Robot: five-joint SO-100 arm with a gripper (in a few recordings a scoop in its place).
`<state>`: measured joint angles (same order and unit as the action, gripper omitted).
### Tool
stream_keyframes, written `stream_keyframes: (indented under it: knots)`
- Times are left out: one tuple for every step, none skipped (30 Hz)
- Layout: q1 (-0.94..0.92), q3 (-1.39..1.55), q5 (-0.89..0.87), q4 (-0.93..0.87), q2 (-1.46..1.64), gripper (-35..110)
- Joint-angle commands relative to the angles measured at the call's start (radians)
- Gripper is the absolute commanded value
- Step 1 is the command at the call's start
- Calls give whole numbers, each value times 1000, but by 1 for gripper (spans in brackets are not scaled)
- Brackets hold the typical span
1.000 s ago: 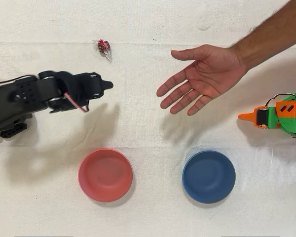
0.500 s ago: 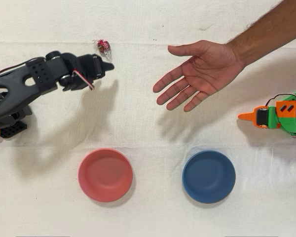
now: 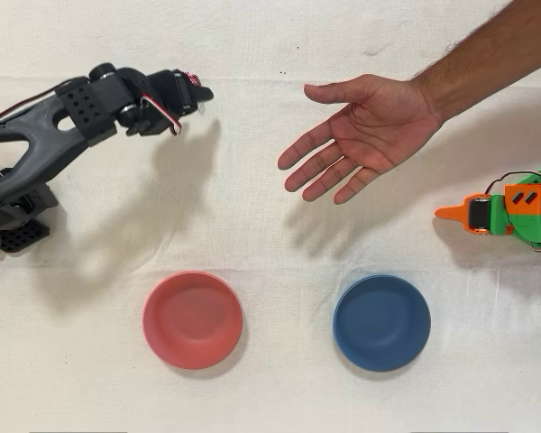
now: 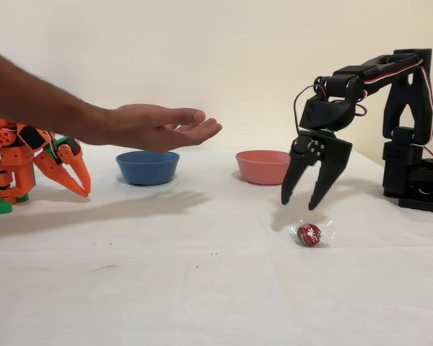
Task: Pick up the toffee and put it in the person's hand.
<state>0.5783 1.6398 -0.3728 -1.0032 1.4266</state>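
The toffee (image 4: 309,233), a small red sweet in a clear crinkled wrapper, lies on the white cloth. My black gripper (image 4: 301,204) hangs just above it, pointing down, open, with nothing between its fingers. In the overhead view the gripper (image 3: 195,91) is at the upper left and covers nearly all of the toffee. The person's hand (image 3: 365,135) is held palm up with fingers spread, reaching in from the upper right of the overhead view. In the fixed view the hand (image 4: 159,126) hovers above the table at the left, well away from the gripper.
A pinkish-red bowl (image 3: 192,319) and a blue bowl (image 3: 381,322) stand along the lower part of the overhead view. In the fixed view the pink bowl (image 4: 263,166) stands behind the gripper. The idle orange arm (image 3: 509,212) rests at the right edge.
My gripper has swung up the overhead picture, from below the toffee to right over it. The hand has shifted slightly left and up.
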Motion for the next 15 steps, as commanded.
stream_keyframes:
  knots:
    - [26, -57, -14, 6, 21, 23]
    - [29, -57, -12, 8, 17, 23]
    - [34, -57, -11, 9, 12, 23]
    - [38, -57, -9, 11, 6, 23]
    - [41, -57, -9, 15, -2, 23]
    - [48, -57, -14, 23, -11, 23]
    - [52, -58, -17, 29, -18, 23]
    - [55, -63, -21, 32, -28, 23]
    - [60, -71, -28, 32, -37, 23]
    - [63, -81, -31, 32, -48, 23]
    - [66, -95, -31, 29, -57, 23]
    - [71, -109, -29, 26, -66, 23]
    - [74, -123, -29, 23, -74, 23]
    - [75, -132, -29, 21, -78, 23]
    - [77, -137, -31, 23, -83, 23]
